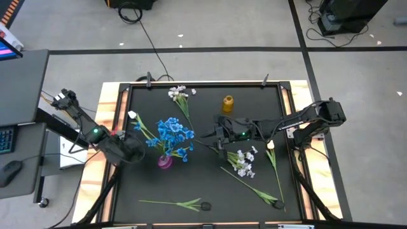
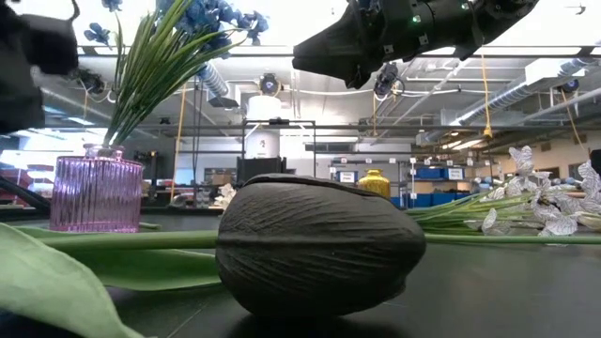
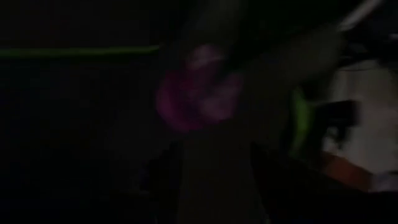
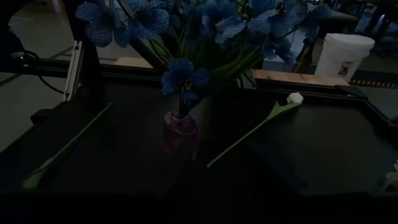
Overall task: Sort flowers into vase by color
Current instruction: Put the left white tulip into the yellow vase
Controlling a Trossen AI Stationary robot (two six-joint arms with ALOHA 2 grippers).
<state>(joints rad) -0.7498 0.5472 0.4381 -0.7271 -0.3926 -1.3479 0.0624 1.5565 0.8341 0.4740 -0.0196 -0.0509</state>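
the left wrist view is almost black: only a blurred pink vase [image 3: 196,87] and a thin green stem line show, and the left gripper [image 1: 130,150], down at the table's left side just beside the vase [image 1: 165,161], cannot be read as open or closed. the right gripper [image 1: 219,133] reaches in over the middle of the mat [image 1: 210,184]; its fingers cannot be made out in any view either, so whether it grips anything cannot be told. in the low view a dark tulip bud [image 2: 319,246] fills the foreground and blocks most of the table behind it.

countable from above: one pink vase holding a bunch of blue flowers [image 1: 173,133], one small yellow vase [image 1: 227,103] at the far side, two sprays of white blossoms, one at the far edge [image 1: 179,93] and one near the middle right [image 1: 243,162], two white tulips lying flat, one at left [image 1: 133,116] and one at right [image 1: 271,145], and two dark-budded stems near the front edge [image 1: 205,205], [image 1: 278,204].
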